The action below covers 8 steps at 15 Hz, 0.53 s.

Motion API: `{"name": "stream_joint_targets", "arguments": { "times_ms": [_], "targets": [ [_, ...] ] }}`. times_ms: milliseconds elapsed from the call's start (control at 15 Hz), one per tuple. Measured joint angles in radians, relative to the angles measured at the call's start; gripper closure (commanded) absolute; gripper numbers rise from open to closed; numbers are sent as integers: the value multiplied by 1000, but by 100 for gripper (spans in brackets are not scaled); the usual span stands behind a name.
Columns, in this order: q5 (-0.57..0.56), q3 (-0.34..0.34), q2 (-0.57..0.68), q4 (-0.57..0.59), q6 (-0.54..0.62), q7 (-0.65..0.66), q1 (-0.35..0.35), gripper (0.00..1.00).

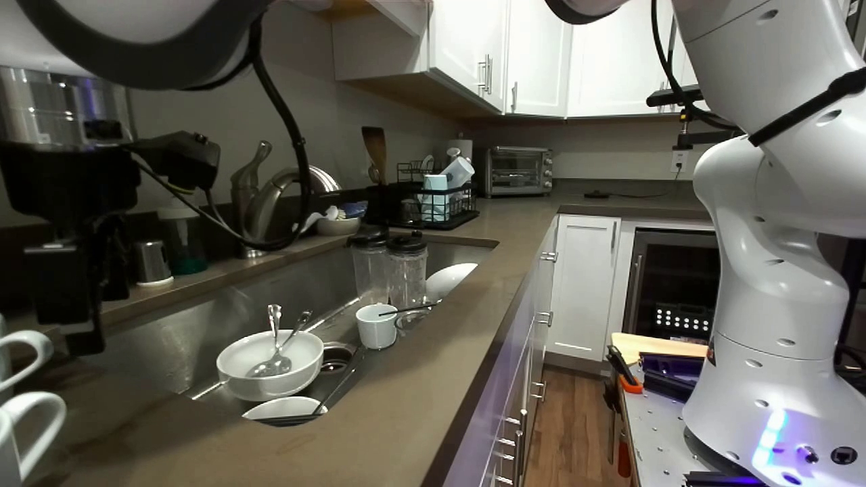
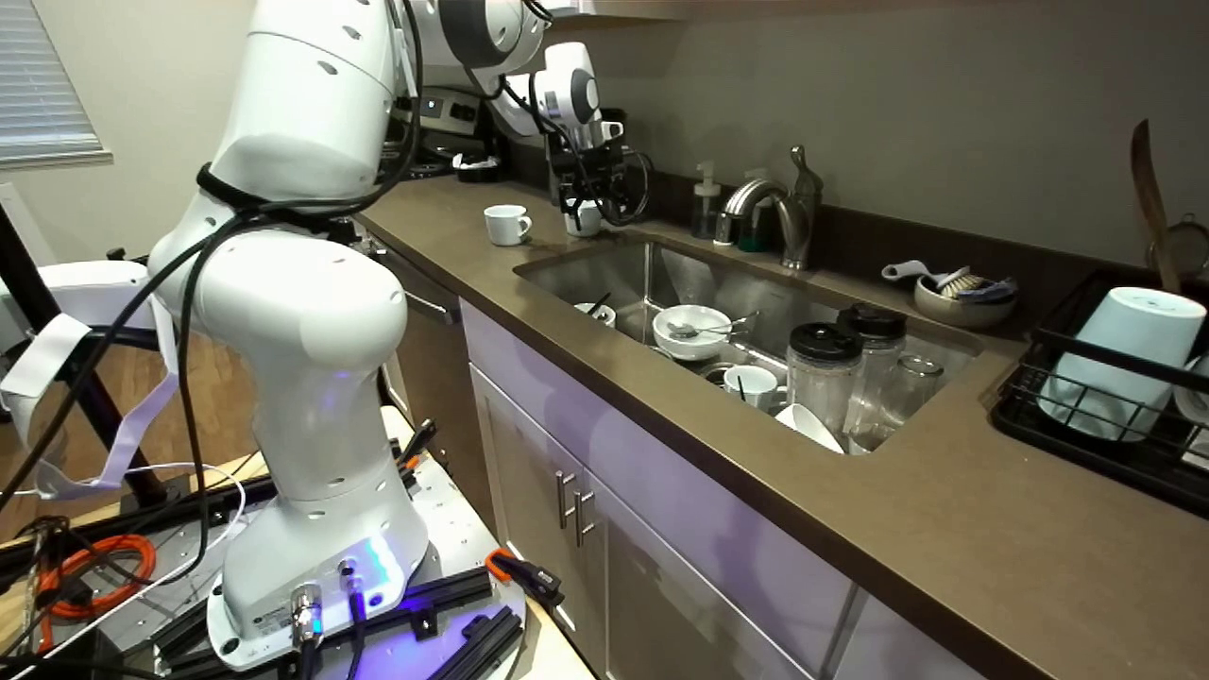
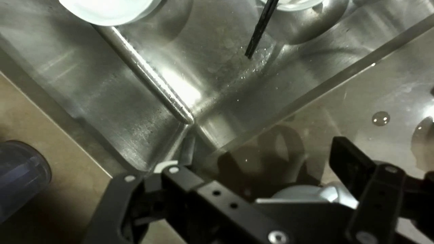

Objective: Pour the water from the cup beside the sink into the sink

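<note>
Hovering my gripper (image 3: 254, 157) close to a white mug (image 2: 584, 222) that stood on the counter (image 2: 945, 538) beside the sink (image 2: 614, 269), I had the fingers (image 3: 349, 156) spread wide, a second mug (image 2: 502, 227) nearby

No text, label, brand, number or sign can be read, near or far, in the 3 views.

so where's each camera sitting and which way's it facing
Exterior view: by the white mugs, facing along the sink toward the toaster oven; arm and gripper show.
Exterior view: from the dish rack end, facing over the sink toward the mugs; arm and gripper show.
Wrist view: above a sink corner, facing down; gripper fingers show.
Both exterior views share the sink and faucet.
</note>
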Motion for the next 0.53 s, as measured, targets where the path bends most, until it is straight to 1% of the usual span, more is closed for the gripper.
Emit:
{"name": "stream_joint_targets", "arguments": {
  "times_ms": [267,533],
  "targets": [
    [5,2,2,0,72,0,-13,0],
    [18,3,4,0,75,0,-15,0]
  ]
}}
